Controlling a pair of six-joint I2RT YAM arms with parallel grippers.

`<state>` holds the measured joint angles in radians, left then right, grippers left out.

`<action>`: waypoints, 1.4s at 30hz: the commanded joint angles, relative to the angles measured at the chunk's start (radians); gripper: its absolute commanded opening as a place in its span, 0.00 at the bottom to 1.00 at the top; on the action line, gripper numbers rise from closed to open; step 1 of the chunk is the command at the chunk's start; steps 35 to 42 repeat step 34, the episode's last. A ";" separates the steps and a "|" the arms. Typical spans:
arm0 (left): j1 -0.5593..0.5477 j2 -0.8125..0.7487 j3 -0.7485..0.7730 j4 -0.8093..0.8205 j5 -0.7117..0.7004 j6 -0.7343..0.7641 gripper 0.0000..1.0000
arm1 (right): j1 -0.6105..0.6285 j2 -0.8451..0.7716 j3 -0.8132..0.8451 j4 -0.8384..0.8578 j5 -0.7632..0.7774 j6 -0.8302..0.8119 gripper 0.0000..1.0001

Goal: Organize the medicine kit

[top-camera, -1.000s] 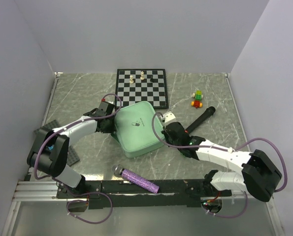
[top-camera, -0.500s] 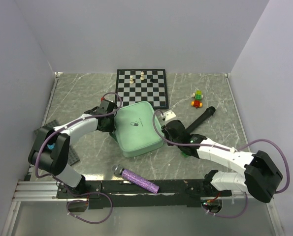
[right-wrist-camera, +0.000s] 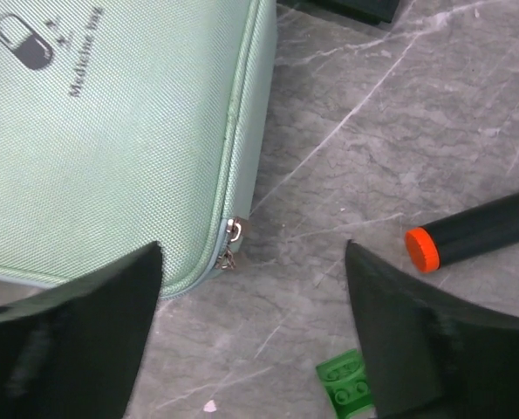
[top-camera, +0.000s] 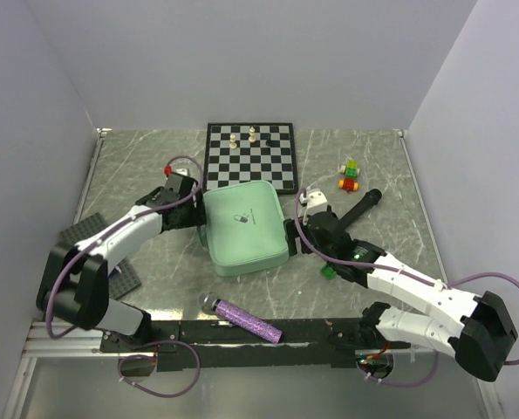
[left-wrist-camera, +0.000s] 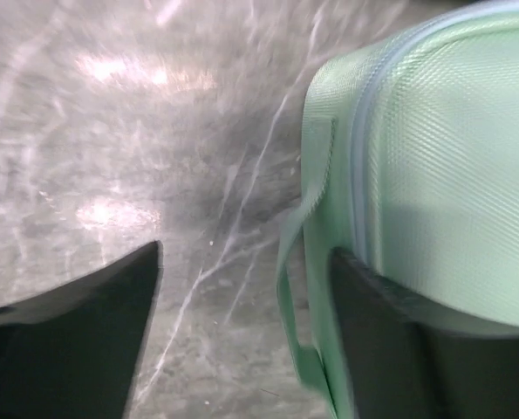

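The closed medicine kit lies mid-table just beside the chessboard, the left gripper and right gripper flanking it with jaws wide, so a mistimed pinch may miss the tiny zip pull and shove the kit aside.

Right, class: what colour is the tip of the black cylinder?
The tip is orange; clearest in the right wrist view.

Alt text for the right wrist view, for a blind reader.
Closed mint-green medicine kit fills the upper left, zipper pull at its near corner. The open right gripper straddles that corner; a black orange-tipped cylinder and green brick lie right.
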<state>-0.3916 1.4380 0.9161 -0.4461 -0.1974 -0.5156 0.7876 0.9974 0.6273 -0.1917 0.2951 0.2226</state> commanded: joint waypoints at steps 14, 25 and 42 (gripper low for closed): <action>0.252 -0.555 -0.133 0.027 0.057 -0.227 0.96 | -0.200 -0.193 0.115 -0.325 0.156 0.270 1.00; 0.307 -0.574 -0.270 0.044 0.184 -0.267 0.96 | -0.261 -0.279 0.063 -0.331 0.087 0.253 0.99; 0.307 -0.579 -0.269 0.043 0.220 -0.254 0.96 | -0.261 -0.335 0.043 -0.325 0.081 0.250 0.99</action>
